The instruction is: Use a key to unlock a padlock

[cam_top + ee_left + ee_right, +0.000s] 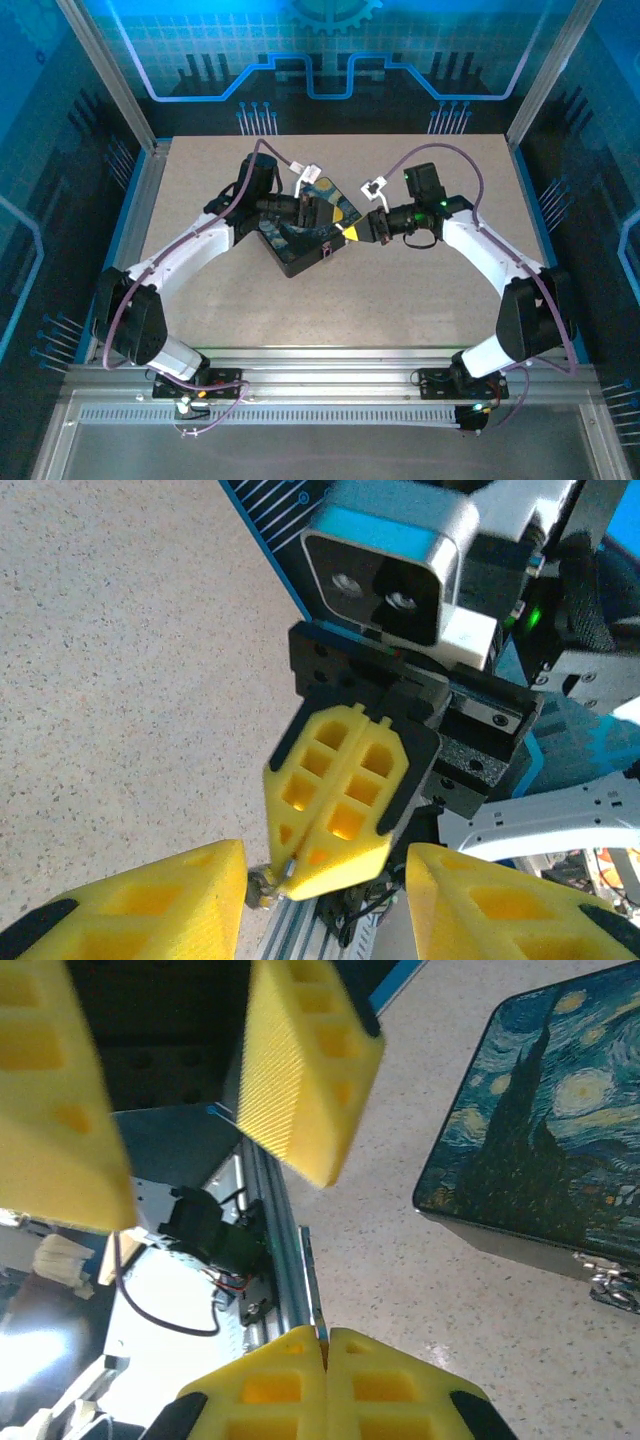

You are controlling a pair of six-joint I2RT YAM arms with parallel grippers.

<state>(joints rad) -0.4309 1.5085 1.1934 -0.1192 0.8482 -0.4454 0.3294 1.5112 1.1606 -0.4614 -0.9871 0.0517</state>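
A box (300,245) with a painted lid is set on the tabletop (420,300). High above it the left tool (205,1160) is held open and empty, facing the closed right tool (325,1350). What seems the padlock (612,1288) is seen at the box's edge. A tiny key (263,886) is pinched at the right tool's tips.

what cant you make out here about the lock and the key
- Left wrist view: a tiny metal bit at the tips of the shut right hand is too small and blurred to name.
- Right wrist view: a shiny piece beside the box is cut off by the frame edge.
- Top view: anything at the box's front corner is too small to make out.
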